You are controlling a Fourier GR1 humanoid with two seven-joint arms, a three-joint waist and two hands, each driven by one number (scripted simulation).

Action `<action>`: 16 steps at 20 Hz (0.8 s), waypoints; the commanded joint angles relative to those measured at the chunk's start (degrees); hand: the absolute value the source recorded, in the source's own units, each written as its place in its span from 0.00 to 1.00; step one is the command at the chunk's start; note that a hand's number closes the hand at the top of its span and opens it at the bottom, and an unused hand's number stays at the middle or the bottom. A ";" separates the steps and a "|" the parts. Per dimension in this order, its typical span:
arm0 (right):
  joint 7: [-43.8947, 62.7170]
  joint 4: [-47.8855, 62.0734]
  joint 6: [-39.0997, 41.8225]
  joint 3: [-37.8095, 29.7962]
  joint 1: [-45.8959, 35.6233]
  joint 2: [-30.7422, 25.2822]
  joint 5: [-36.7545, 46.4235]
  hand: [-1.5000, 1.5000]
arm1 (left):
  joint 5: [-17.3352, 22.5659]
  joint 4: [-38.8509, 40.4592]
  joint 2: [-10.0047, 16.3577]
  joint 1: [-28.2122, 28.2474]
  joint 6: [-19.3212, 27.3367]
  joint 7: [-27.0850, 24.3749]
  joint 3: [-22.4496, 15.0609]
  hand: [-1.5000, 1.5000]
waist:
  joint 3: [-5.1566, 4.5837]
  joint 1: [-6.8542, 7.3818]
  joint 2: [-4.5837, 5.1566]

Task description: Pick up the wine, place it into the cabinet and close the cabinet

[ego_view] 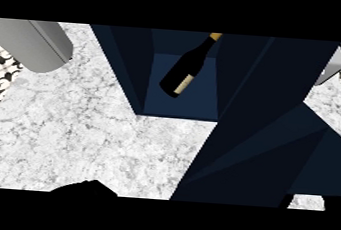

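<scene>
Head view: wine inside cabinet, well apart from (apparently) left hand

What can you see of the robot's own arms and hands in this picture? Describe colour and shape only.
Very little shows. The left hand is a plain black, lumpy shape at the lower edge, with no markings or cables visible. No grey forearm shows. The right hand cannot be picked out beside the dark navy cabinet door.
</scene>
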 commanded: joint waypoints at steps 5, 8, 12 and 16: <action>6.70 -0.90 -5.21 10.76 -4.86 7.83 -0.84 1.00 | 11.34 -6.03 12.55 10.66 -12.26 -4.35 15.69 1.00 | -0.24 0.65 -0.42; 7.31 3.07 -4.70 14.41 -8.68 9.48 1.02 1.00 | 15.03 -3.61 14.92 13.50 -16.51 -6.65 22.94 1.00 | -0.22 0.68 -0.31; 1.84 11.94 -11.51 22.84 -15.80 9.59 7.35 1.00 | 19.27 -3.04 18.37 17.40 -23.28 -8.11 29.97 1.00 | -0.23 1.31 -0.42; -2.41 22.14 -12.92 21.13 -22.83 9.64 6.19 1.00 | 25.41 -0.05 22.78 18.98 -32.60 -7.13 37.23 1.00 | -0.20 1.51 -0.04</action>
